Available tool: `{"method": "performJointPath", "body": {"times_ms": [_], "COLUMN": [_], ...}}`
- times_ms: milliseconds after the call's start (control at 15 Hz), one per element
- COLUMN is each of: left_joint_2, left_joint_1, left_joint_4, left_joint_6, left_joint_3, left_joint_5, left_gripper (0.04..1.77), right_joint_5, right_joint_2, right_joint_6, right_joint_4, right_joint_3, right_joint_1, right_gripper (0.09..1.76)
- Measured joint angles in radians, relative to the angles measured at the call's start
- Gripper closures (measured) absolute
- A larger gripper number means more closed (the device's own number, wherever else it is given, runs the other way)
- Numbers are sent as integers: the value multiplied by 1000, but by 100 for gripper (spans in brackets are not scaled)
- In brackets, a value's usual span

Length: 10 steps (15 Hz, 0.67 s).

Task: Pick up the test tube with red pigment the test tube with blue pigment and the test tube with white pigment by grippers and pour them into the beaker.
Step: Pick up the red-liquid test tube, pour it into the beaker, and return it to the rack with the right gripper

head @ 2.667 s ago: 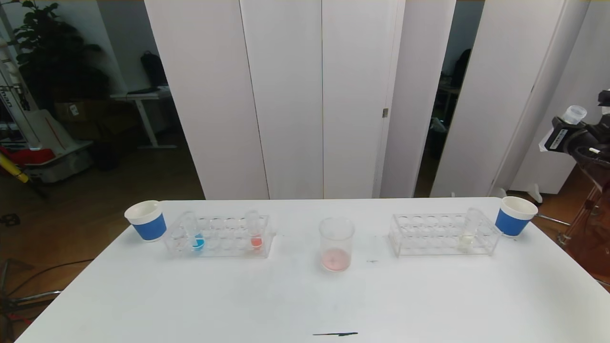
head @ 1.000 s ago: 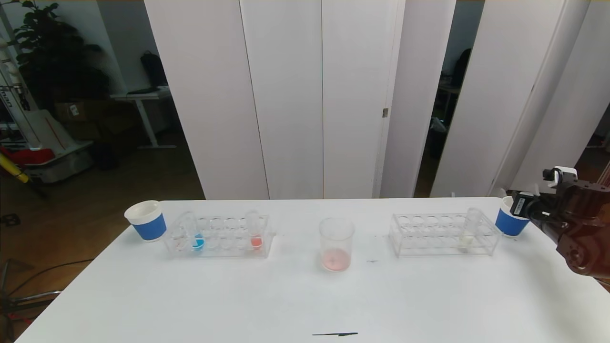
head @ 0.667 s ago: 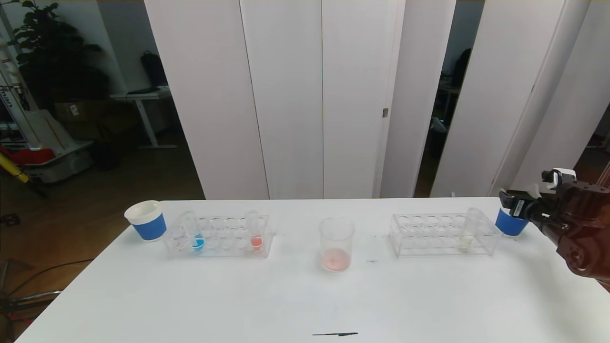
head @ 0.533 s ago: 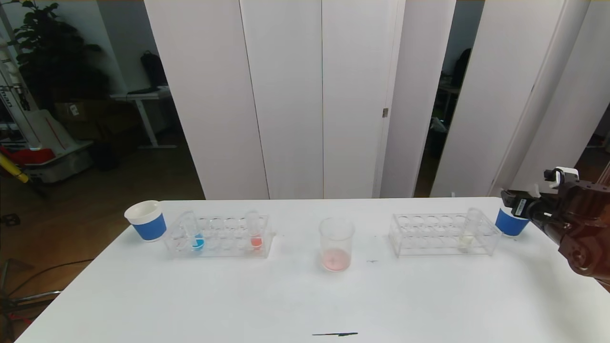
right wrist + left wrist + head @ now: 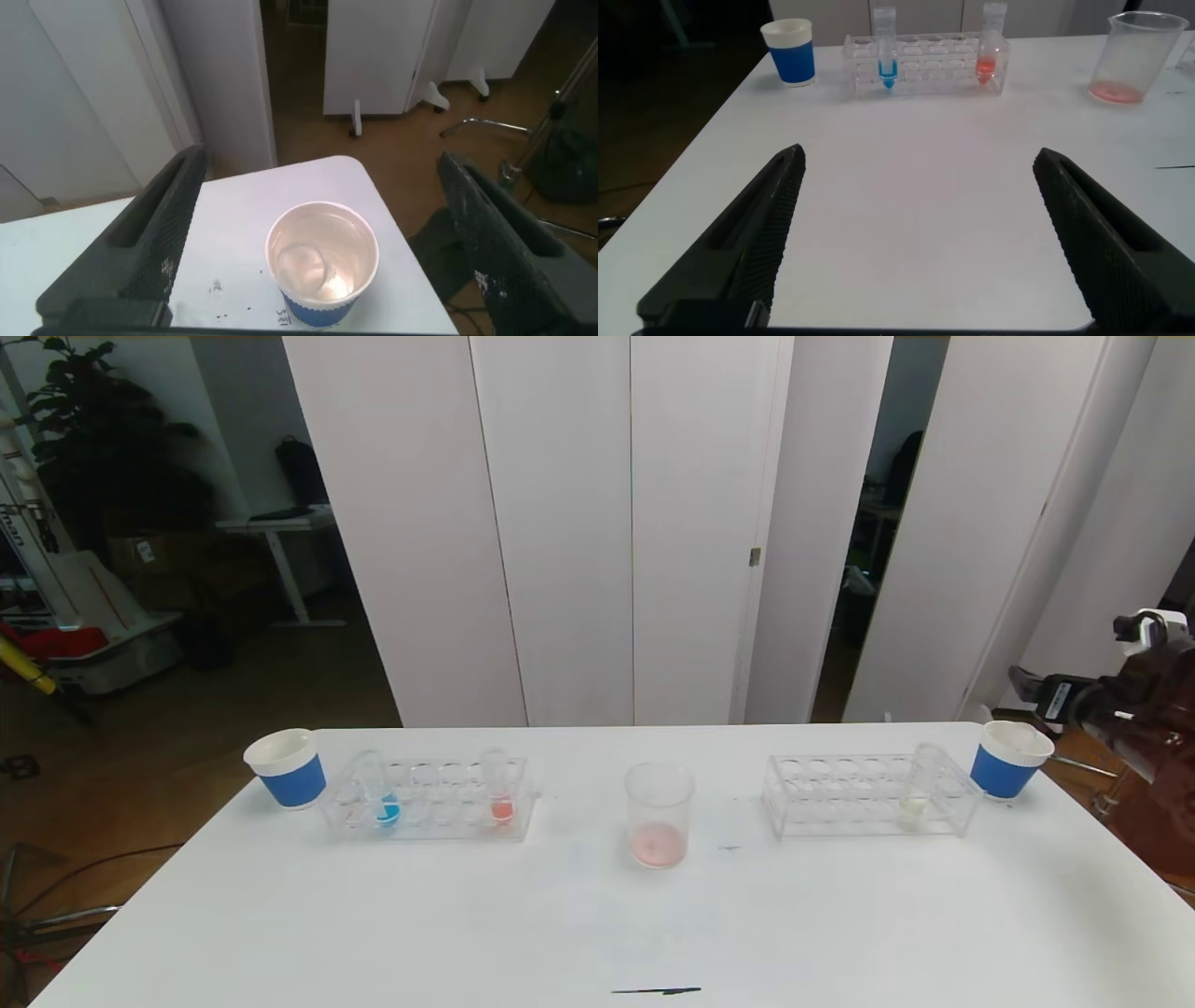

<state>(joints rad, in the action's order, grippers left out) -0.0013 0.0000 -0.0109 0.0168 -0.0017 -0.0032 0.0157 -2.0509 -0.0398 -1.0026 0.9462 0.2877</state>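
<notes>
White counter (image 5: 597,933) seen from above, carrying glassware in a row across its far half. At centre, the beaker (image 5: 659,814), upright, with a thin pink-red layer at its bottom. To the left, a clear rack (image 5: 428,798) holding the test tube with blue pigment (image 5: 381,795) near its left end and a tube with red-orange liquid (image 5: 499,791) near its right end, both upright. Just left of that rack, a left paper cup (image 5: 287,767), white with a blue band. To the right of the beaker, a second clear rack (image 5: 870,794) holding the test tube with white pigment (image 5: 920,789) upright near its right end. Just right of it, a right paper cup (image 5: 1005,759), with a small clear round object lying inside, visible from the right wrist.

Right end effector (image 5: 1034,689) raised above and just beyond the right cup at the far right corner, fingers spread wide apart, holding nothing. Left end effector (image 5: 920,238) low over the near left part of the counter, well short of the racks, fingers wide apart, also empty.
</notes>
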Motion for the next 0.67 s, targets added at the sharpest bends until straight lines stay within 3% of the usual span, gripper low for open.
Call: {"method": "performJointPath", "body": {"times_ms": [333,667], "left_joint_2": [0,0], "left_joint_1": [0,0], "left_joint_4": [0,0], "left_joint_6": [0,0], "left_joint_3": [0,0], "left_joint_5": [0,0], "left_gripper": [6,6], "right_joint_5": [60,122], "right_joint_2": [327,753], "right_joint_6": [10,16], "right_joint_4": [319,644], "right_joint_3": [-22,-106], "right_joint_1": [-14,-61], "right_gripper": [10,10]}}
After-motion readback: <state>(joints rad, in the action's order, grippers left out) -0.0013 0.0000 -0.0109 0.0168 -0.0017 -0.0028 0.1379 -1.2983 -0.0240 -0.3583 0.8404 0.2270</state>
